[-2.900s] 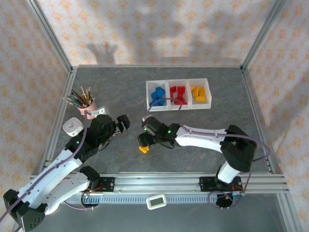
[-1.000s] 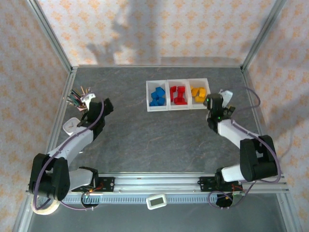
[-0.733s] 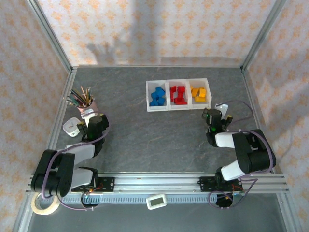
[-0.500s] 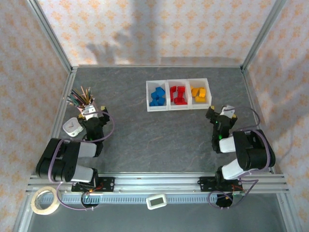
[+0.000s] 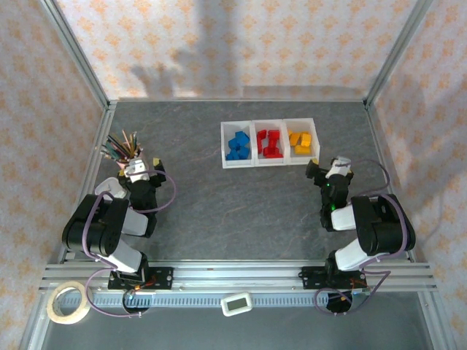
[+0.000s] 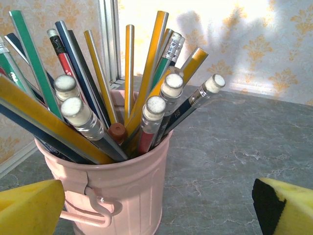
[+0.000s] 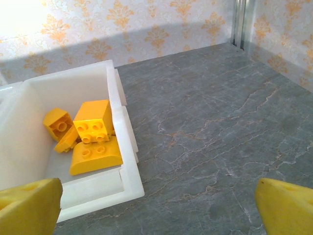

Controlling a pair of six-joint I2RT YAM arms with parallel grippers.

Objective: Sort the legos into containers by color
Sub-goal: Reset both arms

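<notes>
Inside the tray, every brick I can see is down by colour: blue legos in the left-hand compartment, red legos in the middle one, and yellow legos in the right-hand one. The right wrist camera shows the yellow ones loosely heaped, studs facing different ways. By my read the sorting looks finished.

These bricks should be feather-light, rigid and hard to damage. Their glossy walls could skid under a careless pinch, though. The spot to take one is across two flat opposite sides, low on the body and clear of the studs. The curved yellow piece wants its straight flanks, not the rounded top.

Just off the tray's near right corner sits the right gripper, arm folded back, its yellow fingers spread wide and holding nothing.

Well to the left of the tray, the left gripper faces the pink cup of pencils. Its fingers are also parted and empty, close to the cup but not touching it. Grey tabletop lies between the two arms.
</notes>
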